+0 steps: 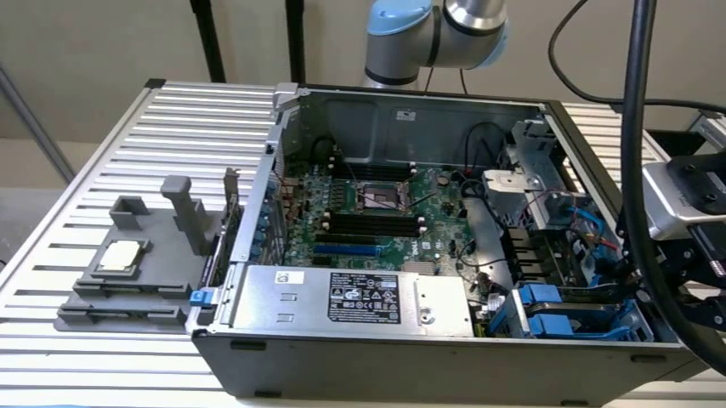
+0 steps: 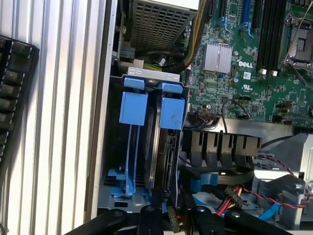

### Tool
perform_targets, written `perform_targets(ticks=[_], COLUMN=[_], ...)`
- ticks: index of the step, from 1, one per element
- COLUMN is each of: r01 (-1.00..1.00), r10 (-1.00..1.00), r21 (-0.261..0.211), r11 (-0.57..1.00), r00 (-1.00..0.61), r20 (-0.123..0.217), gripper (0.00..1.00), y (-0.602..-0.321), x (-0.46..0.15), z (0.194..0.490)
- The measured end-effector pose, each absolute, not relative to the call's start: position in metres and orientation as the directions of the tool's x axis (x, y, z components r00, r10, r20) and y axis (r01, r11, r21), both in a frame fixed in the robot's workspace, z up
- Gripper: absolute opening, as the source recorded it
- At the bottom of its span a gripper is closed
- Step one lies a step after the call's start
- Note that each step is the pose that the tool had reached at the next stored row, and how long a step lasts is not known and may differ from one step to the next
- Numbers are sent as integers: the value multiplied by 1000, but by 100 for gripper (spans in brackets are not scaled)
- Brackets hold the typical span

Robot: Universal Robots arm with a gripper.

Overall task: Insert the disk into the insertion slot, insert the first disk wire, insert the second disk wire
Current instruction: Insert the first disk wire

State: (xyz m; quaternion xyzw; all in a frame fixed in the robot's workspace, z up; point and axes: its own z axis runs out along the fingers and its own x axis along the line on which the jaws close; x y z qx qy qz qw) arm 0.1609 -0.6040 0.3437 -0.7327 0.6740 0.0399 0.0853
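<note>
Gripper of black metal (image 2: 168, 223) is hovering by the boxy grey metal drive cage (image 2: 152, 74); its jaws stand part open. I am judging the blue-framed silver-grey hard drive (image 2: 172, 113) already seated inside, so the wire step is calling for fine alignment.

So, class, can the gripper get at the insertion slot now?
Probably yes: the case is open, the gripper sits close by the insertion slot, and the cables lie beside it, not across it.
</note>
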Motion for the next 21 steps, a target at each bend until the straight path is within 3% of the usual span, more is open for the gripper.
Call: perform_targets(ticks=[3,4,9,21], r01=[-994,-994,-994,-993], r10=[-980,-980,-980,-981], r21=[-71,-71,-71,-74], r11=[-82,-83,-86,-88], r00=[93,94,97,99], r20=[-175,-175,-176,-166], gripper=[27,20,17,17], y=[-604,-604,-604,-603], x=[161,161,157,133], z=[344,344,344,343])
